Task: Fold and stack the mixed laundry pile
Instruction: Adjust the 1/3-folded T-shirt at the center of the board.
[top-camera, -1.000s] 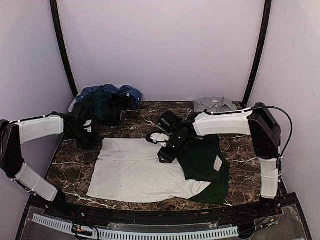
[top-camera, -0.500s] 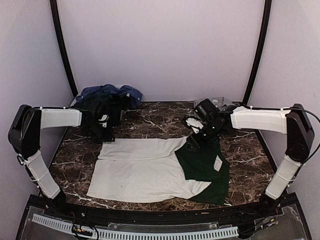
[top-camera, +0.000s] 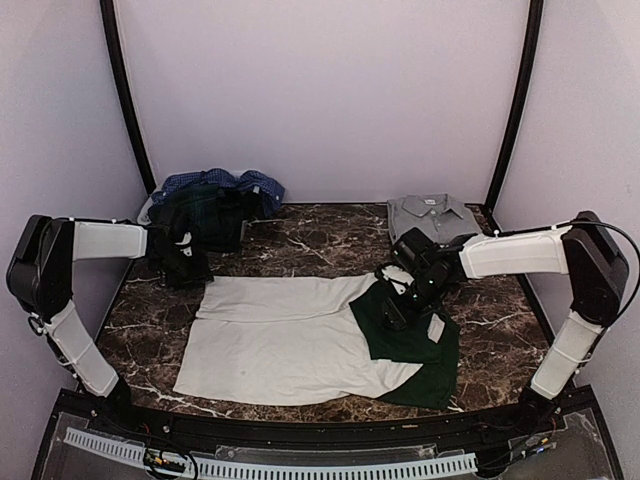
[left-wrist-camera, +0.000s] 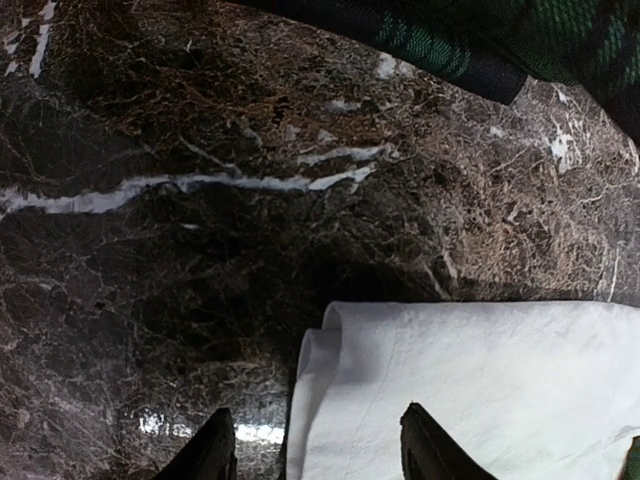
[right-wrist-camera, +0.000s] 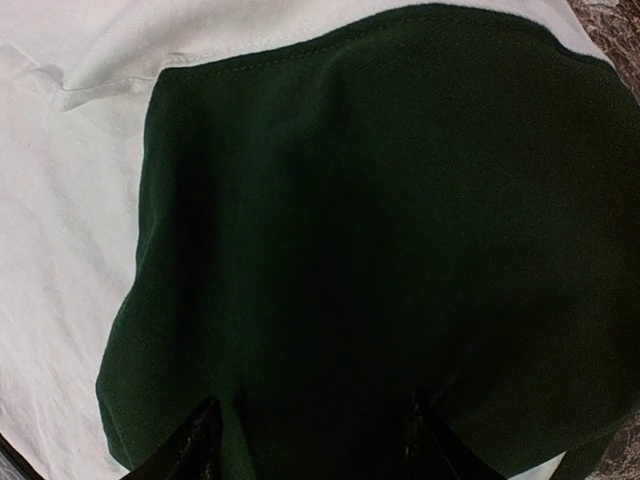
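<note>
A white tee (top-camera: 275, 340) lies spread flat on the marble table (top-camera: 300, 235), its dark green sleeve (top-camera: 405, 325) folded in on the right. My left gripper (top-camera: 195, 268) is open and empty just off the tee's far left corner; the left wrist view shows that curled white corner (left-wrist-camera: 340, 340) between my open fingers. My right gripper (top-camera: 395, 310) is open low over the green sleeve, which fills the right wrist view (right-wrist-camera: 380, 230). A heap of dark green tartan shirt (top-camera: 205, 212) and blue checked shirt (top-camera: 225, 182) lies at the back left.
A folded grey collared shirt (top-camera: 430, 210) lies at the back right. Pale walls and two dark poles close in the table on three sides. A slatted pale grey rail (top-camera: 270, 466) runs along the near edge.
My left gripper has shifted only slightly beside the tee's far left corner. My right gripper has come right from near the middle of the table onto the green sleeve.
</note>
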